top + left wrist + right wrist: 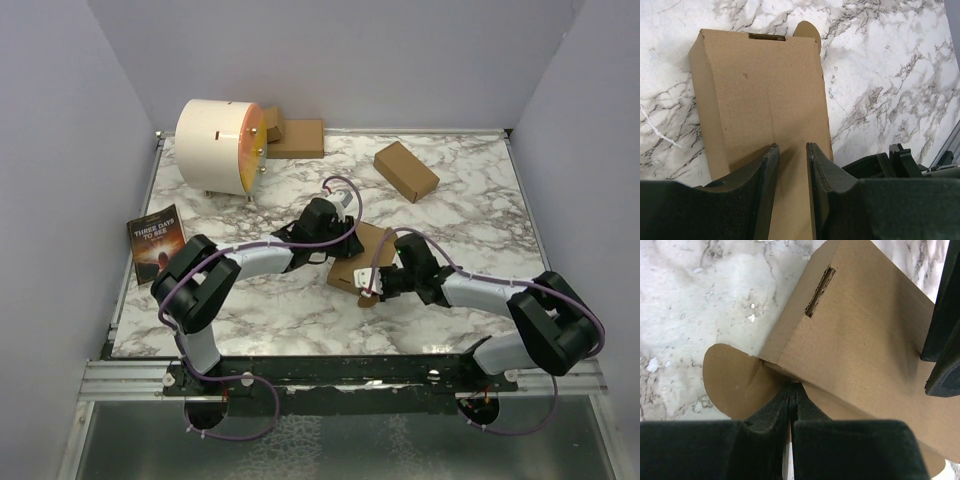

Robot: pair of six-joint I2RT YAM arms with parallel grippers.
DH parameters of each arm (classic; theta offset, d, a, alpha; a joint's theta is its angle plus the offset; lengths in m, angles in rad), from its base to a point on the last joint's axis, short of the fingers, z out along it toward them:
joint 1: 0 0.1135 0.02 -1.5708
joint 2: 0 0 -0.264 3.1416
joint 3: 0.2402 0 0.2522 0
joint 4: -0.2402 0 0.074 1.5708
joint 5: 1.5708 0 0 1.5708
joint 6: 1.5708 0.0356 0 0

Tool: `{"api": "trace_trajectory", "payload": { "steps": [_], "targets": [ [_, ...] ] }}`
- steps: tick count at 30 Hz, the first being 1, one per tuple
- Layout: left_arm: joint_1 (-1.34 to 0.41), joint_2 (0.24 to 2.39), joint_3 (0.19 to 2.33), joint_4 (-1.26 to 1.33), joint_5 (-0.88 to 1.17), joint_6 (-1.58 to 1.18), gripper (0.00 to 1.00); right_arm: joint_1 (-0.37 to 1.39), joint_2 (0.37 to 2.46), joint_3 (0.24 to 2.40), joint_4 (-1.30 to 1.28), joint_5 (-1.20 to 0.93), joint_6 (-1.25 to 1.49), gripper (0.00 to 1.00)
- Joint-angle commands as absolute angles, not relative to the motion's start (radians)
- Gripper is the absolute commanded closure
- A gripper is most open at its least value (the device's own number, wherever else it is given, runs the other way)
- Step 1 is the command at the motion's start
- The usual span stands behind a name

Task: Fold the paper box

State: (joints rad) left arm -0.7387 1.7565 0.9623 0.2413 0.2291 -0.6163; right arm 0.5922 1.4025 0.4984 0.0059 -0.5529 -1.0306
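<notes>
- the paper box (368,243) lies as a half-formed brown carton on the marble bench (470,230), in the middle of the top view, between the two arms.
- the left gripper (790,165) is over the box's broad top panel with a narrow gap between its fingers. only flat cardboard shows in the gap, so it seems to press rather than grip. if that pressure is light, the box could slide or turn when the other arm pushes.
- the right gripper (791,395) is fully closed, its tips at the root of the rounded flap (732,377), lower left in its wrist view. i cannot tell whether cardboard is pinched between them.
- a push from this point could crease the flap in the wrong place or tear its thin hinge.
- the slot (820,290) sits in the upper middle of that view, apart from the flap. if the flap bends off line, it may miss the slot or buckle.
- the two grippers are near each other and could collide over the box.
- a second carton (406,170) lies well apart, upper right, and is unlikely to interfere.
</notes>
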Motion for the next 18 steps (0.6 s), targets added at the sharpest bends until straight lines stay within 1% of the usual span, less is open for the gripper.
{"api": "trace_trajectory", "payload": {
  "steps": [1,5,8,10,11,12,15,16,18],
  "targets": [
    [-0.739,1.818,0.954,0.159,0.254,-0.614,0.67,0.615,1.427,0.466,0.235,-0.431,-0.928,0.99],
    [-0.738,1.823,0.951,0.163,0.256,-0.615,0.67,0.615,1.409,0.463,0.216,-0.44,-0.923,0.99],
    [-0.735,1.822,0.953,0.162,0.255,-0.618,0.67,0.604,1.361,0.506,0.06,-0.459,-0.956,0.98],
    [-0.731,1.82,0.953,0.161,0.256,-0.618,0.67,0.567,1.308,0.53,-0.068,-0.544,-1.01,0.98],
    [-0.729,1.819,0.953,0.161,0.255,-0.617,0.67,0.546,1.275,0.534,-0.13,-0.604,-1.04,0.97],
    [-0.726,1.819,0.953,0.159,0.256,-0.618,0.67,0.522,1.241,0.534,-0.19,-0.664,-1.076,0.94],
    [-0.723,1.821,0.955,0.161,0.262,-0.62,0.67,0.506,1.18,0.519,-0.376,-0.858,-1.233,0.77],
    [-0.722,1.823,0.956,0.161,0.264,-0.62,0.67,0.506,1.185,0.517,-0.413,-0.903,-1.272,0.72],
    [-0.723,1.824,0.959,0.162,0.266,-0.622,0.67,0.513,1.214,0.517,-0.424,-0.927,-1.283,0.64]
  ]
}}
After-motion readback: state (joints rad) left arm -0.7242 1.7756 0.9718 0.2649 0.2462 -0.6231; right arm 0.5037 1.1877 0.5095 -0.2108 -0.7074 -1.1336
